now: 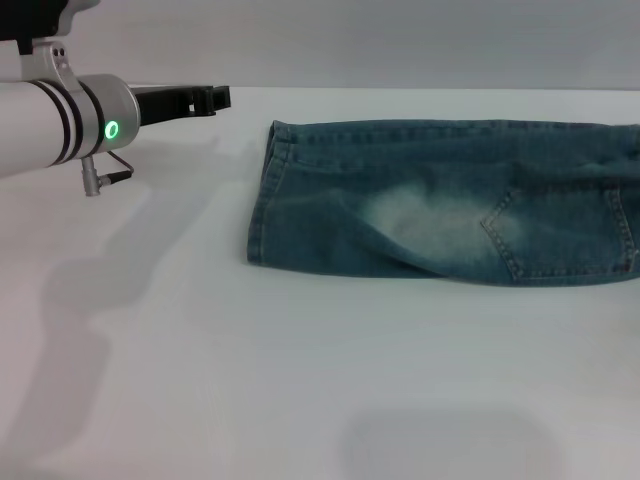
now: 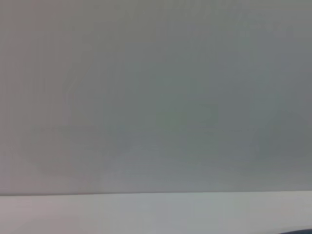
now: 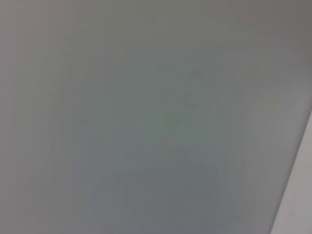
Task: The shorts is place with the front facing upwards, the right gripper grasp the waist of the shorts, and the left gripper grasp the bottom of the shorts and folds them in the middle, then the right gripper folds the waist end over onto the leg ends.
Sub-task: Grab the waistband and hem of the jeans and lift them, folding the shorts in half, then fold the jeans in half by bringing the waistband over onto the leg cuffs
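The blue-green denim shorts (image 1: 440, 215) lie flat on the white table (image 1: 300, 380), folded lengthwise with one leg on top of the other. A pale faded patch and a stitched pocket face up. The leg ends (image 1: 268, 195) point to the left, and the waist end runs past the right border of the head view. My left gripper (image 1: 215, 98) hovers at the far left of the table, a short way off the hems and touching nothing. The right gripper is out of view. Both wrist views show only a grey wall and a strip of white table.
The table's far edge (image 1: 420, 90) meets a grey wall just behind the shorts. Bare white tabletop stretches in front of the shorts and to their left, under my left arm (image 1: 60, 115).
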Robot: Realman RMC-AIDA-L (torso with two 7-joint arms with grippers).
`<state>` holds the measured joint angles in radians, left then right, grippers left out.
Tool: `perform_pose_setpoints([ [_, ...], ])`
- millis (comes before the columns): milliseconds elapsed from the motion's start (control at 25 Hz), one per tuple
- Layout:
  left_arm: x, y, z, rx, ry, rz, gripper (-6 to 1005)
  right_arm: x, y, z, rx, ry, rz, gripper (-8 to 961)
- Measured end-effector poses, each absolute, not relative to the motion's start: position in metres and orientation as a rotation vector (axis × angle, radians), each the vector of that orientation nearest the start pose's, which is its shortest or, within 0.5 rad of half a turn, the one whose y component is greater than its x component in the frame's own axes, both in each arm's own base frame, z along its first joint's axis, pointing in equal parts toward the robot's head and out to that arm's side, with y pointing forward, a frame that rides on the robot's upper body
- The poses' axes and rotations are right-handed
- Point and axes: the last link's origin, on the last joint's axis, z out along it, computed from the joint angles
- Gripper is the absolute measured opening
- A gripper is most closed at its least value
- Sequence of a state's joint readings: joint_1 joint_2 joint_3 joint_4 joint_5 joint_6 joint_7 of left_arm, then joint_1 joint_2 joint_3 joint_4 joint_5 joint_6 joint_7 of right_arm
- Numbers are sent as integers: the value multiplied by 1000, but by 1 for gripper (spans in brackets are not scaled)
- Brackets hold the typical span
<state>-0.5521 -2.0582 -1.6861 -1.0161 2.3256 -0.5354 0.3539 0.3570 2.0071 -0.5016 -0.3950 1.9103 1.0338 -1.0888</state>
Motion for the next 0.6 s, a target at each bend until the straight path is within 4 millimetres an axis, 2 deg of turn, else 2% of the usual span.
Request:
perform_pose_setpoints([
  [120,-209,436,-5,-1982,-1118,-366,497,402,329,92,-937,1728,1497,551],
  [200,-210,436,-6,-1988,-1120,-360,588,407,326,89,-879,1751,1497,557],
  [480,-214,433,-9,-2002,-1127,-341,724,415,318,90,-793,1785,1531,579],
  [600,-214,432,-9,-2007,-1127,-337,782,418,307,89,-785,1779,1535,589],
])
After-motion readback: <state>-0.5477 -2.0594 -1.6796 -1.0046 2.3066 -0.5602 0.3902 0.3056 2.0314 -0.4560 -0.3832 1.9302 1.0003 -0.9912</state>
